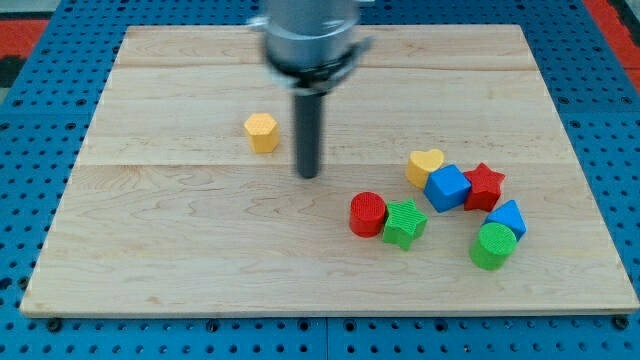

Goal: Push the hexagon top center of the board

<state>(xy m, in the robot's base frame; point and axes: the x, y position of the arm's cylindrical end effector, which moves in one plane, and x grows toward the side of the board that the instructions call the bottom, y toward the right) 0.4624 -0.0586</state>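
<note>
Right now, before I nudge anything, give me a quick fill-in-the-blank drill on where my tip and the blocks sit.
1. My tip sits to the view's ____ of the yellow hexagon.
2. The yellow heart touches the ____ cube.
3. The red cylinder sits beside the green ____.
4. The lone block apart from the cluster is coloured ____.

Missing words: right; blue; star; yellow

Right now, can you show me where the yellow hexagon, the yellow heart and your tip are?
yellow hexagon [261, 131]: camera view, on its top face.
yellow heart [425, 164]: camera view, on its top face.
my tip [308, 176]: camera view, the rod's very end, right of the hexagon.
</note>
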